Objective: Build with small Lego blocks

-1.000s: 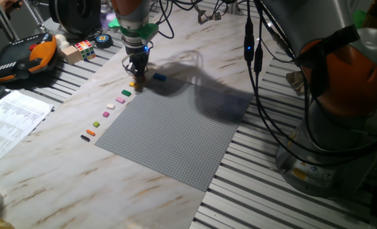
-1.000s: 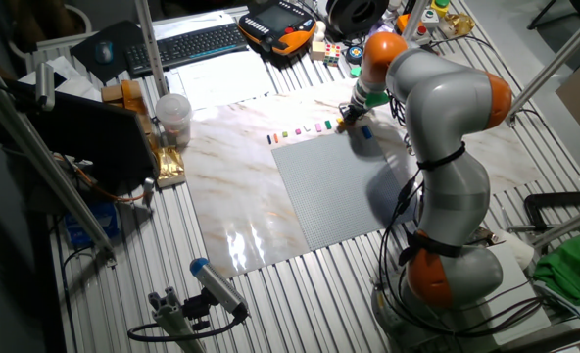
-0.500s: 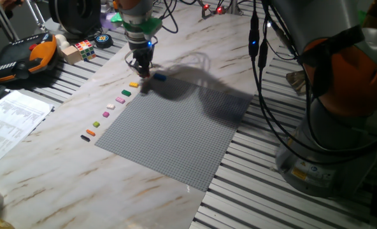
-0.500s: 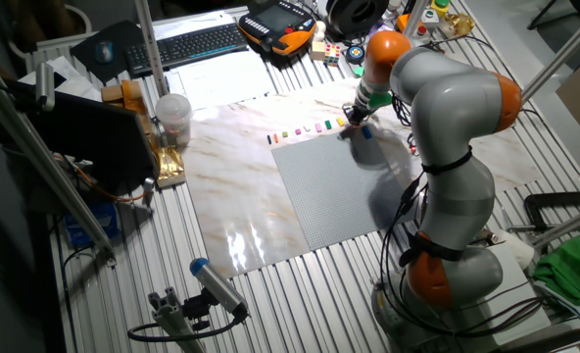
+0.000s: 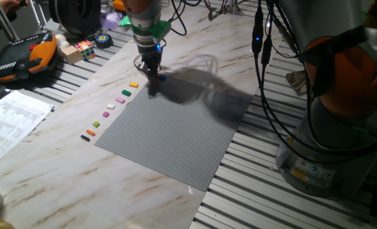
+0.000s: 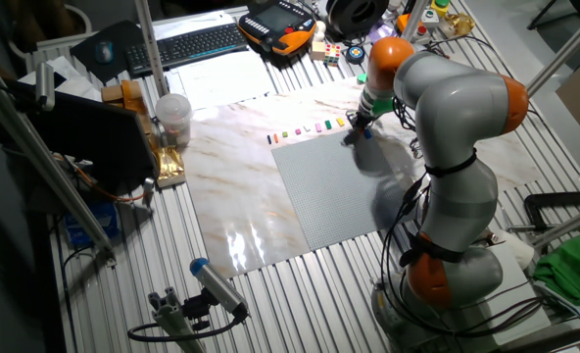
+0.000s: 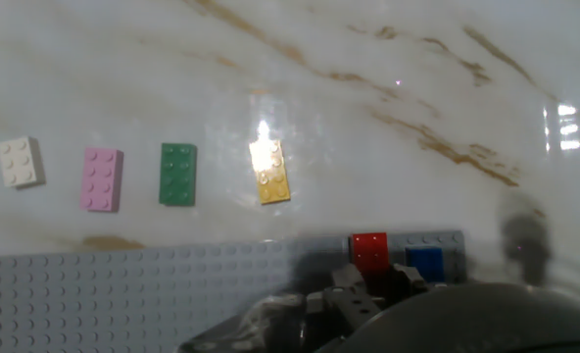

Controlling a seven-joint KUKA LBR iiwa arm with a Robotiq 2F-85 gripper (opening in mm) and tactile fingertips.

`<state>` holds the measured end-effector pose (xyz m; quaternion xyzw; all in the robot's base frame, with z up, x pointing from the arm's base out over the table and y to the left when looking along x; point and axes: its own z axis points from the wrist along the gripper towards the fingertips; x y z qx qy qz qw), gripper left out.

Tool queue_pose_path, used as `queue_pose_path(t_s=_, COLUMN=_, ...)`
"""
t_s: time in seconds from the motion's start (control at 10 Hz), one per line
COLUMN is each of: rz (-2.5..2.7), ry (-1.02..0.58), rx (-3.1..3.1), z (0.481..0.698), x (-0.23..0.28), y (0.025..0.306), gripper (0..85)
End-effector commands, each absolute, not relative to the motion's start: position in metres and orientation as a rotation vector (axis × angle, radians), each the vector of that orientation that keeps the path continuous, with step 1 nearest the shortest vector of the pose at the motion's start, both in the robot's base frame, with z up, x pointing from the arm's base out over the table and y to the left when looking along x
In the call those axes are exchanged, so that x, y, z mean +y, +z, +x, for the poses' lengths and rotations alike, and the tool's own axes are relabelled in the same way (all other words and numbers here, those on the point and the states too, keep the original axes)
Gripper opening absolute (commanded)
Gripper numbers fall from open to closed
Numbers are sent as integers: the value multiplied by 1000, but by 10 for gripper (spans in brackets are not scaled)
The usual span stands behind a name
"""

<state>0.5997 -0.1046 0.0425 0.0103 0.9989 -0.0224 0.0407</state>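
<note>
My gripper [image 5: 152, 76] [image 6: 357, 126] hangs low over the far corner of the grey baseplate [image 5: 176, 133] [image 7: 123, 294]. In the hand view its dark fingers [image 7: 373, 281] close around a red Lego block [image 7: 370, 247], right beside a blue block [image 7: 427, 261] [image 5: 162, 78]. On the marble next to the plate lies a row of small blocks: yellow [image 7: 271, 173] [image 5: 134, 84], green [image 7: 177, 175] [image 5: 126, 93], pink [image 7: 102, 179] and white [image 7: 21, 162], then magenta [image 5: 106, 114], orange [image 5: 90, 132] and black [image 5: 85, 137].
A puzzle cube [image 5: 83, 48], an orange-black pendant [image 5: 23, 57] and printed papers [image 5: 10, 117] lie left of the marble top. The robot's base [image 5: 341, 108] and cables stand at the right. A keyboard [image 6: 187, 44] and a cup [image 6: 172, 116] sit farther off.
The gripper has moved right, from beside the yellow block to beside the blue block at the baseplate's corner, and the red block has gone with it.
</note>
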Motion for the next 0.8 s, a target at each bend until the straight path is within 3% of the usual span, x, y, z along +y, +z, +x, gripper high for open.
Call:
queue_pose_path(t_s=0.0, rz=34, ry=-69, rx=3060, z=598, x=-105, y=40, gripper=7)
queue_pose_path(t_s=0.7, rz=48, ry=-68, rx=3061, z=590, x=-104, y=31, gripper=7)
